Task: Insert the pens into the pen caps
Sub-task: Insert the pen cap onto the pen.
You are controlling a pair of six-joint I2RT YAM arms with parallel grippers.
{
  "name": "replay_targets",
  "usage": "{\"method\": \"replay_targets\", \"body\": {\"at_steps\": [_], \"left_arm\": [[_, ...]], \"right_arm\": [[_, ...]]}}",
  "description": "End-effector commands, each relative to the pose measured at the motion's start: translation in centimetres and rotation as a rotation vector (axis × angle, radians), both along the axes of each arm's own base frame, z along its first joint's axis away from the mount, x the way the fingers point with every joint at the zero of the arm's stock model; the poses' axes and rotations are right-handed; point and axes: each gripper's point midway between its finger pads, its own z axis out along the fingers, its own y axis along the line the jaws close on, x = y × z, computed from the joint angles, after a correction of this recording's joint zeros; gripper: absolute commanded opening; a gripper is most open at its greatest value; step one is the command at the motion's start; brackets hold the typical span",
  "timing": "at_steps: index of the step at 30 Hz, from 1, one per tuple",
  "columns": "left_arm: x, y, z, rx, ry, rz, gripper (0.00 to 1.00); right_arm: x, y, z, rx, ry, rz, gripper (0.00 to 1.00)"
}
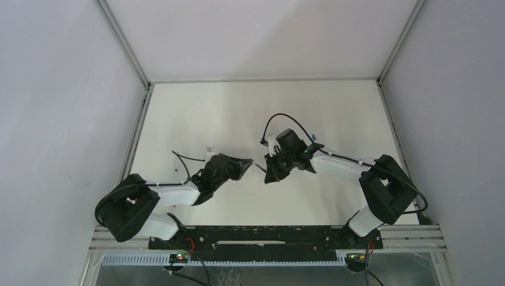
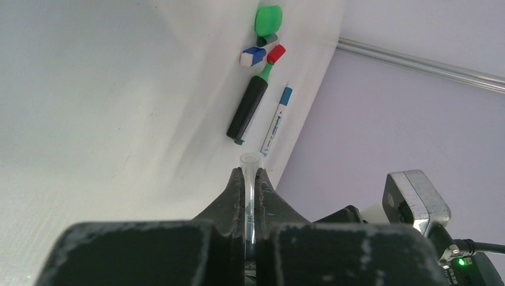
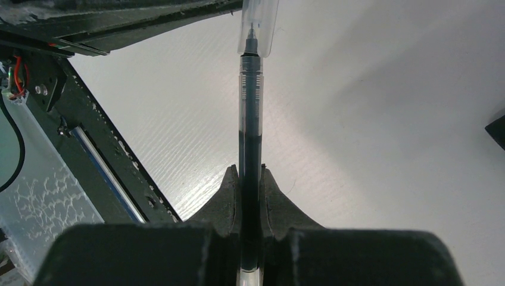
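Right gripper [image 3: 251, 179]: clenched on a clear-barrelled pen [image 3: 250, 119] w/ dark ink core; barrel runs from between the pads up toward 12 o'clock in the right wrist view, gripped low on the barrel, long free length ahead.
Pen tip: just entering the mouth of a clear cap [image 3: 257, 27] at 12 o'clock of that view; tip inside the rim, shoulder not yet in, judged not seated.
Left gripper [image 2: 251, 182]: clenched on the same clear cap [image 2: 251, 164]; open mouth pokes out past the fingertips, pointing at 12 o'clock in the left wrist view.
Overhead: the two grippers meet nose to nose mid-table, left one [image 1: 241, 167] at 9 o'clock of the right one [image 1: 273, 173], pen bridging the gap.
Step in hand: push pen into cap. Looks close to done for this pair, prob. one axial push left.
How to do well: keep pen & cap on one line; cap sits a touch to 1 o'clock of the barrel axis, so correct sideways first, then press straight. Long free barrel may flex; go slow, don't force.
Farther on table [image 2: 89, 119]: black marker w/ green tip [image 2: 249, 108], white marker w/ blue end [image 2: 275, 122] just beside it at 3 o'clock; beyond, red cap [image 2: 276, 53], blue-white eraser [image 2: 252, 56], green cap [image 2: 268, 21] clustered at 12 o'clock. All loose, waiting.
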Motion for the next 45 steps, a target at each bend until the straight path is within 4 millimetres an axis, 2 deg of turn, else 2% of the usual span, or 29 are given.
{"method": "replay_targets", "body": {"at_steps": [1,7,45], "left_arm": [[-0.55,0.14,0.14,0.010,-0.002,-0.021,0.00],[-0.54,0.72,-0.13,0.004,-0.002,-0.004,0.00],[-0.50,0.77,-0.21,0.015,-0.008,-0.005,0.00]], "right_arm": [[1.67,1.48,1.40,0.034,-0.073,0.016,0.00],[1.57,1.50,1.52,0.031,-0.080,0.024,0.00],[1.14,1.51,1.04,-0.003,-0.080,0.054,0.00]]}}
